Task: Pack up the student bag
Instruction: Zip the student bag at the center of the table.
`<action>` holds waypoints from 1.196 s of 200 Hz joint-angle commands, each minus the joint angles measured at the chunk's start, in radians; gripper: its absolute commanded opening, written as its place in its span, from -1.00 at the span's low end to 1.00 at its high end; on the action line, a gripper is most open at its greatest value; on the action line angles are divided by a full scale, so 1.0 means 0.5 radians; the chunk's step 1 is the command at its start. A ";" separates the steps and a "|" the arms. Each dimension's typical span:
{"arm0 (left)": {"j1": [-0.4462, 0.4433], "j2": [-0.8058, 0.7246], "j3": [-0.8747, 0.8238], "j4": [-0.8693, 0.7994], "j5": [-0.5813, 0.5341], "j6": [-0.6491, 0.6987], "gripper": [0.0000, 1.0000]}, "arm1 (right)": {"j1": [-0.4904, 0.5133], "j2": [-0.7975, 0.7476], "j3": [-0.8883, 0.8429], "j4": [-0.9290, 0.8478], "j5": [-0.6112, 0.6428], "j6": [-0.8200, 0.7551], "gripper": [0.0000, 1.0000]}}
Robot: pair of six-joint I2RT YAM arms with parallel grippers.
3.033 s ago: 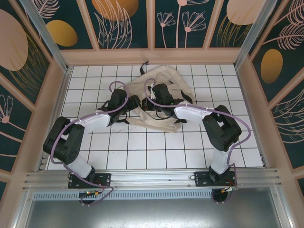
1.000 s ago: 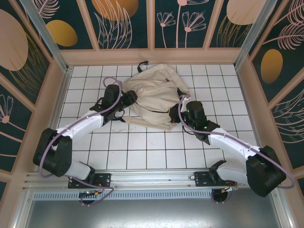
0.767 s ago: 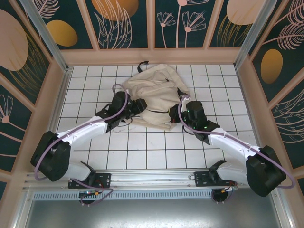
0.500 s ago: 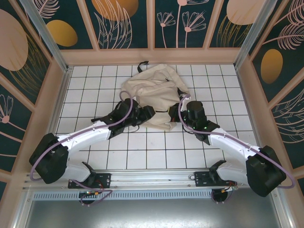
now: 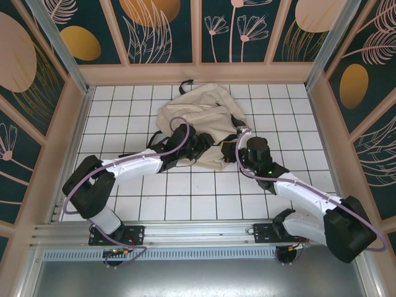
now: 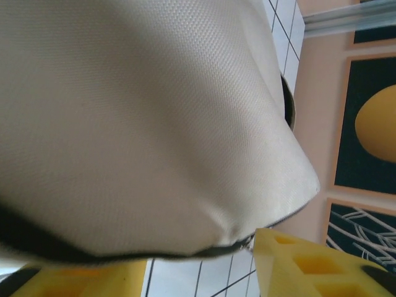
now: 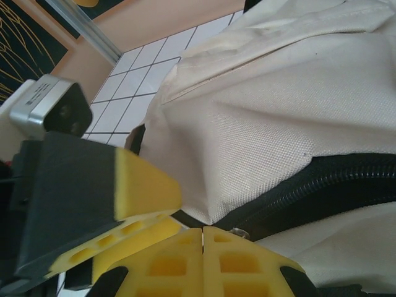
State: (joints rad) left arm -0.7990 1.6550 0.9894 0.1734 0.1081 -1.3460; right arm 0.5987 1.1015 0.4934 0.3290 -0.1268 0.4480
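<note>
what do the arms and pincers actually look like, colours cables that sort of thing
Both the left arm and right arm have white link shells, black joint housings and a lilac cable looped along them. The right pincer has yellow fingers with hollow cells; the left pincer has the same yellow.

The student bag [image 5: 199, 116] lies on the tiled table [image 5: 204, 199], far of centre. The left gripper [image 5: 206, 147] is at the bag's near edge. The right gripper [image 5: 237, 142] is at its near-right edge, just right of the left one.
</note>
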 commanded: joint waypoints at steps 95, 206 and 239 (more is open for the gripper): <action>0.161 -0.483 -0.296 -0.341 -0.403 0.108 -1.00 | -0.233 -0.102 -0.060 0.052 0.084 -0.042 -1.00; 0.511 -1.091 -0.577 -0.652 -0.421 0.452 -0.42 | -0.416 0.206 -0.006 0.222 0.011 -0.016 -1.00; 0.494 -1.004 -0.570 -0.369 -0.039 0.442 0.00 | -0.359 0.206 0.004 0.237 -0.032 -0.016 -1.00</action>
State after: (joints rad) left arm -0.5488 1.1347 0.7082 -0.1135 -0.0170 -1.1500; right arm 0.4133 1.1988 0.4755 0.3962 -0.1761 0.4469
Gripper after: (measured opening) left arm 0.474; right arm 0.055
